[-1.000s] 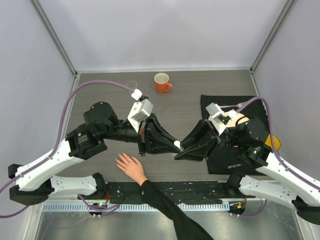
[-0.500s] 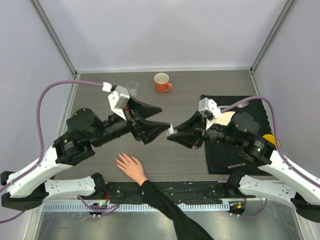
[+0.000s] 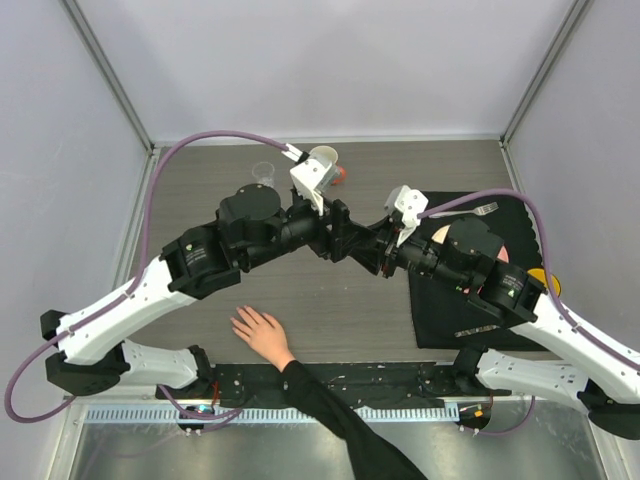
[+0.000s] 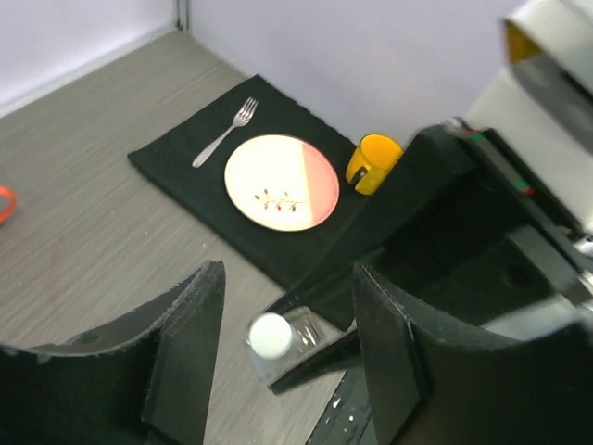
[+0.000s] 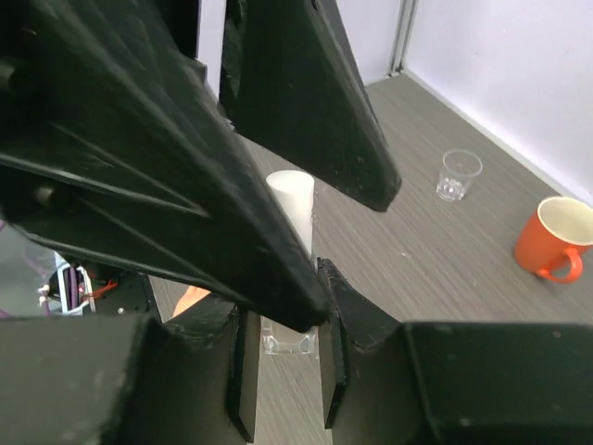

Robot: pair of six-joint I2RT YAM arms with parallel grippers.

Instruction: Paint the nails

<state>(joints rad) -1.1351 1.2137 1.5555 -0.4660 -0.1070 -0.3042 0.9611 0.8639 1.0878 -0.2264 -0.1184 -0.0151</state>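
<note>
Over the middle of the grey wood-grain table [image 3: 330,310], the two arms meet nose to nose. The right gripper [image 5: 285,326] pinches the glass base of a small clear bottle [image 4: 274,337], holding it upright with its white cap uppermost. The left gripper [image 4: 289,278] stands around that cap with its fingers [image 4: 190,352] spread, one on each side with a gap showing on both (no contact visible from the left wrist view).

The nails [image 3: 242,322] belong to a bare human hand [image 3: 264,337] lying flat on the table near its front edge, fingers fanned out, with a black sleeve running toward the arm bases. It lies well apart from both grippers, and the nails are too small to tell their colour.

On the right, a black placemat [image 4: 176,169] carries a white-and-pink plate [image 4: 282,183] with a fork [image 4: 220,133] beside it and a yellow mug [image 4: 373,162] at the mat's edge. Near the far edge stand an orange mug [image 5: 554,239] and a clear plastic cup [image 5: 459,174].
</note>
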